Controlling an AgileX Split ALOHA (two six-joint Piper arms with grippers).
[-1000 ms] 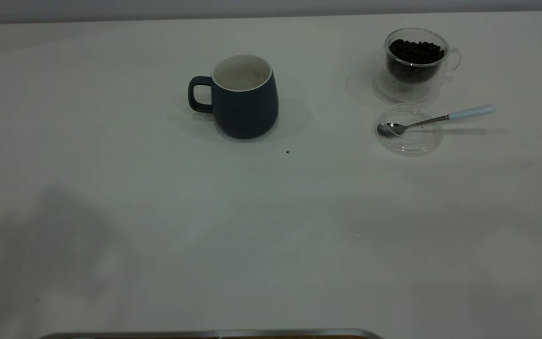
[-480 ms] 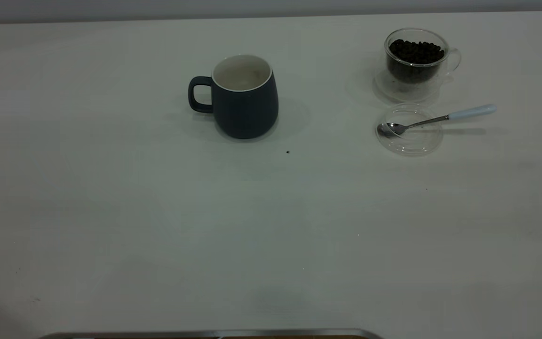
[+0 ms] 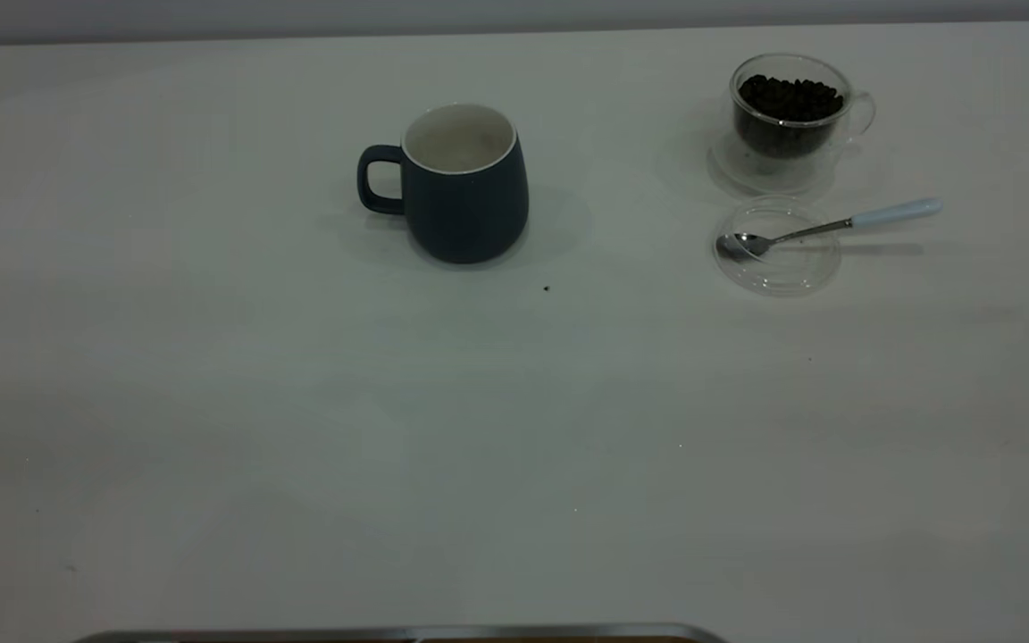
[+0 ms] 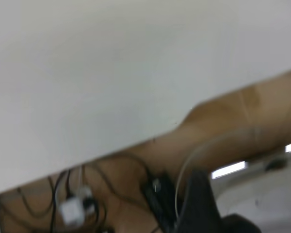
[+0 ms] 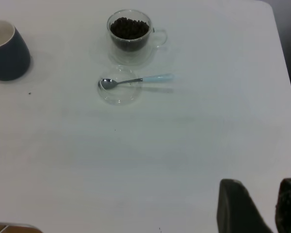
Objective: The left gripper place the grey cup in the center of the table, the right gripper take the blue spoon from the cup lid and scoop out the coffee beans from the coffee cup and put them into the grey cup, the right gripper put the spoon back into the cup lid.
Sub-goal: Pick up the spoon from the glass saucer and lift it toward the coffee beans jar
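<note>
Lab-like test bench, bare white table (image 3: 300,429), loose cables (image 4: 102,194)

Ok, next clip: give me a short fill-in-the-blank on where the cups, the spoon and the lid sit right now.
1. The blue spoon lies with its steel bowl inside the ____.
2. The coffee beans fill the clear ____.
3. The grey cup stands upright on the table with its handle turned away from the ____ cup.
4. In the right wrist view, the right gripper hangs over bare table, touching ____.

Missing words: cup lid; coffee cup; coffee; nothing
</note>
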